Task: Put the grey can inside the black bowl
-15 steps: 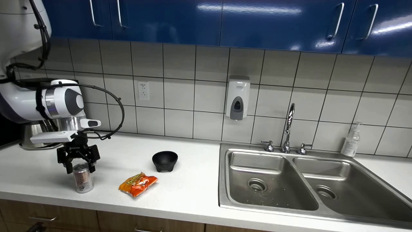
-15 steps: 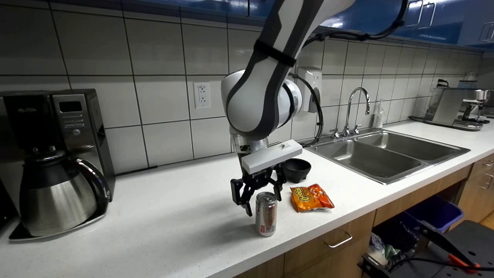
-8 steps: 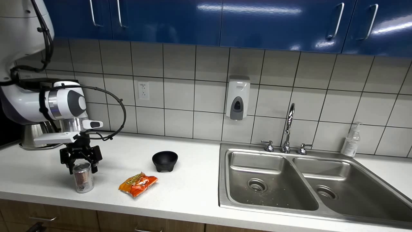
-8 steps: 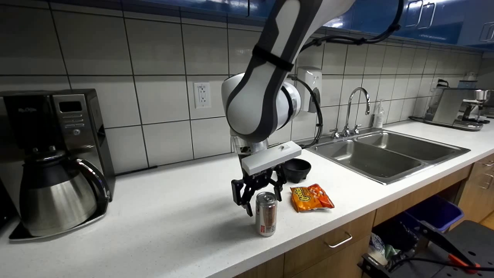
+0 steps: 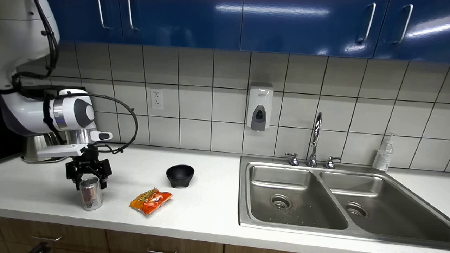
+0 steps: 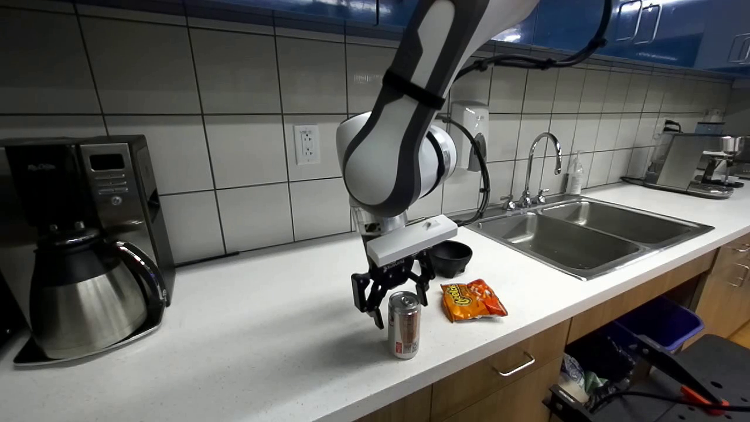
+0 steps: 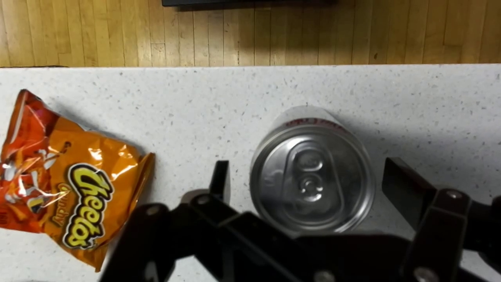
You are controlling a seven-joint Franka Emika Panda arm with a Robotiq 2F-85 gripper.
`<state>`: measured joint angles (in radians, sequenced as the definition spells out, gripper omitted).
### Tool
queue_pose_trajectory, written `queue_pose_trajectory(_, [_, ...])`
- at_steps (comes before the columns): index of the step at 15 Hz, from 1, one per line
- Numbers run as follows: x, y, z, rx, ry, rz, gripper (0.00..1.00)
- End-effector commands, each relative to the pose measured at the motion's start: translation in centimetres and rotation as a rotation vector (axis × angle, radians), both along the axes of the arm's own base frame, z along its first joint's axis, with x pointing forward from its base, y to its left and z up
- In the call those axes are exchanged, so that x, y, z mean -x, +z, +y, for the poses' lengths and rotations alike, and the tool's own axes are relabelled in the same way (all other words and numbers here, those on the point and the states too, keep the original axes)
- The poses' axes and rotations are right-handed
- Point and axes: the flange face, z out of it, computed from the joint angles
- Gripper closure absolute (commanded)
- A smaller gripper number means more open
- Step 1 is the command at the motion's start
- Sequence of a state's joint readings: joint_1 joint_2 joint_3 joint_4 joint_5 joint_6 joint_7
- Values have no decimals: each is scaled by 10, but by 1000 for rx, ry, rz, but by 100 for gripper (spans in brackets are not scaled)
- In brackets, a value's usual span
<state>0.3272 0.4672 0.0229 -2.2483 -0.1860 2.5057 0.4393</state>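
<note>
The grey can (image 5: 91, 195) stands upright near the counter's front edge; it also shows in an exterior view (image 6: 404, 328) and from above in the wrist view (image 7: 311, 184). My gripper (image 6: 401, 313) points down and is open at the top of the can. In the wrist view the fingertips (image 7: 306, 172) lie on either side of the can's lid, with a gap on each side. The black bowl (image 5: 180, 175) sits upright on the counter, nearer the wall; it is partly hidden behind the gripper in an exterior view (image 6: 452, 259). The bowl is out of the wrist view.
An orange snack packet (image 5: 151, 201) lies between the can and the bowl. A steel double sink (image 5: 299, 196) is beyond the bowl. A coffee maker with a steel pot (image 6: 88, 293) stands at the counter's opposite end. A tiled wall (image 6: 246, 158) backs the counter.
My gripper has shifted slightly, a little right and down in an exterior view, then held nearly still over the last half second. The can, bowl and packet have not moved.
</note>
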Motion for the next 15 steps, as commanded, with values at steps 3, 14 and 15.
queue_pose_trajectory(3, [0,0,0,0,0,2,0])
queue_pose_trajectory(14, [8,-5,3,-11,45,-23,0])
queue_pose_trajectory(15, [8,-5,2,-13,40,-28,25])
